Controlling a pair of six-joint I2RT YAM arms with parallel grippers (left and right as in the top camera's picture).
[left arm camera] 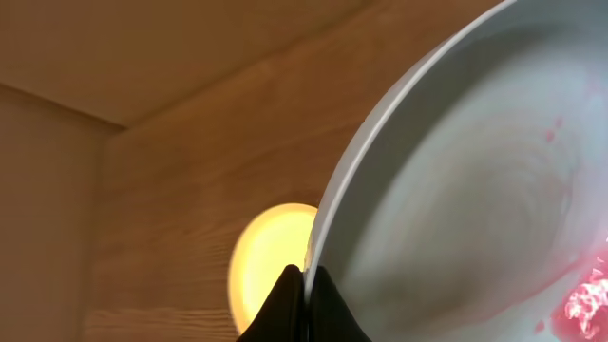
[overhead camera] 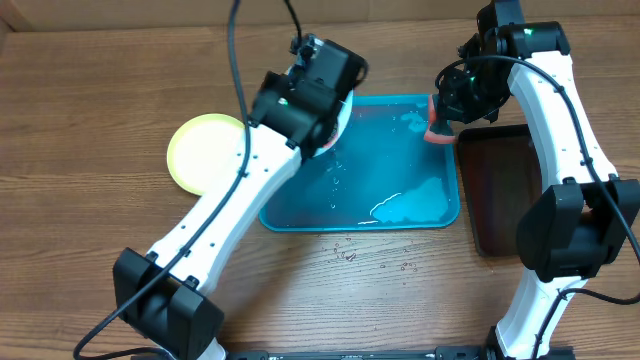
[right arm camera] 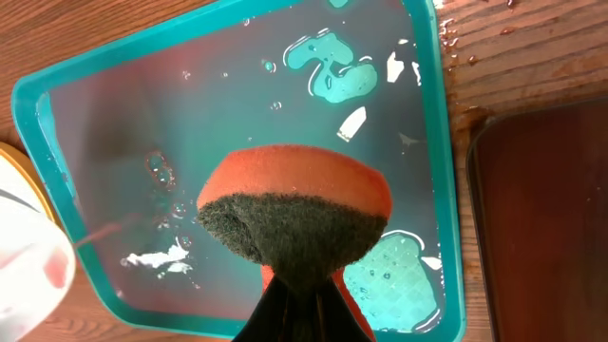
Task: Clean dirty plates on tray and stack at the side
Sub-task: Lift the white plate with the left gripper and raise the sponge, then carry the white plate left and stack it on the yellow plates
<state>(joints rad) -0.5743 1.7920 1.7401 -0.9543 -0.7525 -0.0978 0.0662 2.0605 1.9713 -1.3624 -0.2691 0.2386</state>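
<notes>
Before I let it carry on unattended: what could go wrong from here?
1. The left hand pinches the tilted plate only at its rim. The plate may slip or swing once the sponge in the right hand presses on it.
2. Water lies in the tray, and drops already sit on the table. Scrubbing could splash more out.

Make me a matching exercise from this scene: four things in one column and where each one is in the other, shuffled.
Things:
1. sponge
2. yellow plate
3. smeared plate
4. dark brown tray

Places:
A. on the table, left of the blue tray
B. clamped by its rim in the left gripper
C. on the table, right of the blue tray
D. clamped in the right gripper

Pairs: 1-D, 2-A, 3-B, 4-C
</notes>
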